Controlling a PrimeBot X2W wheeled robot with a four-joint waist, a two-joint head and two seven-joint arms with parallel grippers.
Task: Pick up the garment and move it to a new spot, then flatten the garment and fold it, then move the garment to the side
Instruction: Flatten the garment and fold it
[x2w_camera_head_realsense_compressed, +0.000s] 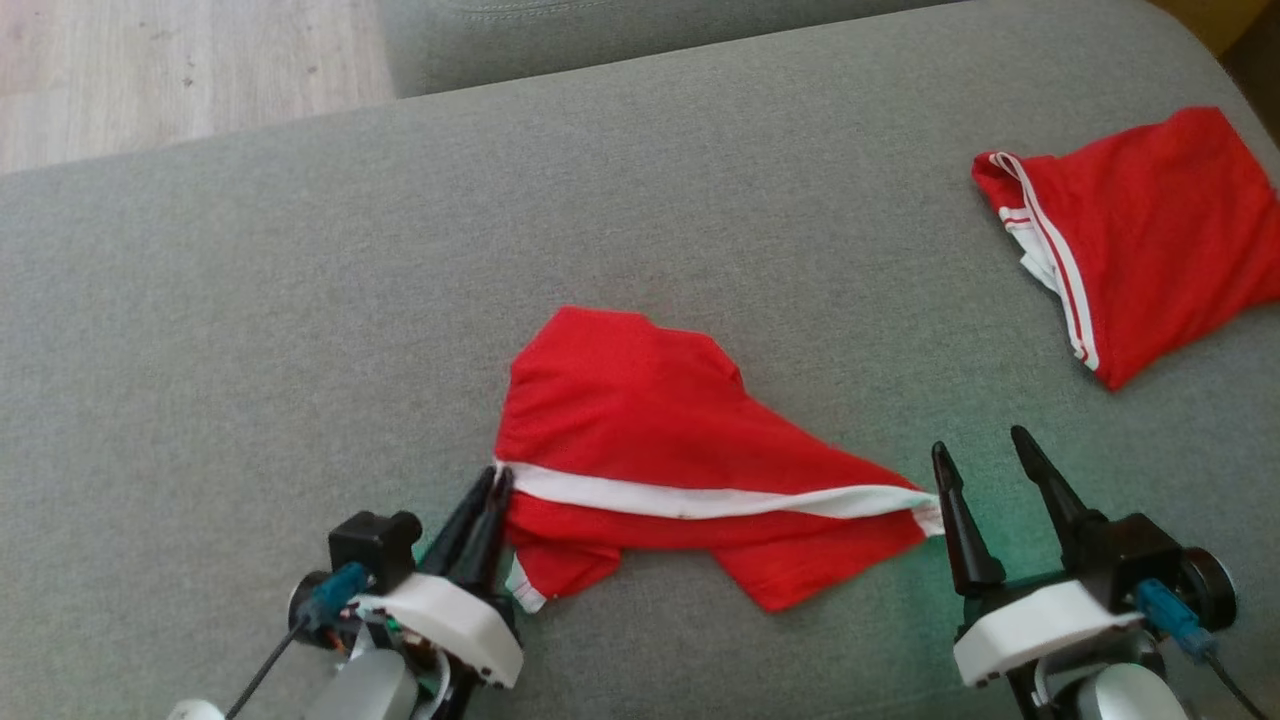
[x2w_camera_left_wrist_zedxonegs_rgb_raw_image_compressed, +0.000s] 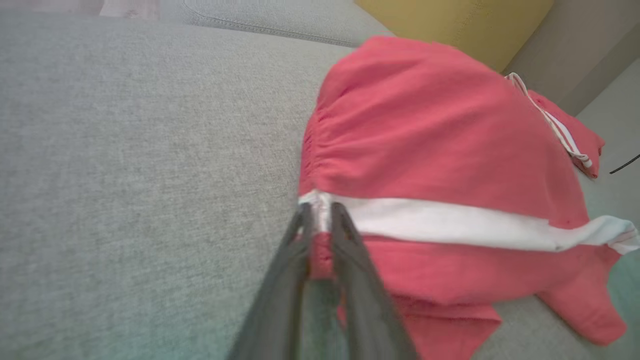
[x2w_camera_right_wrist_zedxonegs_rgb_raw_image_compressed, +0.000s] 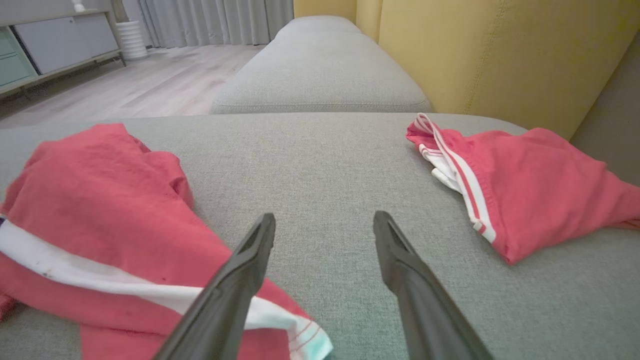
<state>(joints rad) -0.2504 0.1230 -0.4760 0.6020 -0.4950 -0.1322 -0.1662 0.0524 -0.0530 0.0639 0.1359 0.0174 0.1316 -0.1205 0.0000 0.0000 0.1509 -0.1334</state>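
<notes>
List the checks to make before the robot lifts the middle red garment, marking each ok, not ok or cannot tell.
1. Left gripper closed on left end of white band: ok.
2. Right gripper gripping the band's right end: not ok, open beside it.
3. Garment lying flat: not ok, bunched.
4. Other red garment apart from it: ok.
5. Left grip firm: cannot tell.

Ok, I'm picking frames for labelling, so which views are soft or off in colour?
Head view: sharp, the garment a saturated red, faint green cast on the cushion by the right tool. Left wrist view: soft throughout, red washed to pink, the left tool blurred close up. Right wrist view: colours pale too, cushion weave crisp.
</notes>
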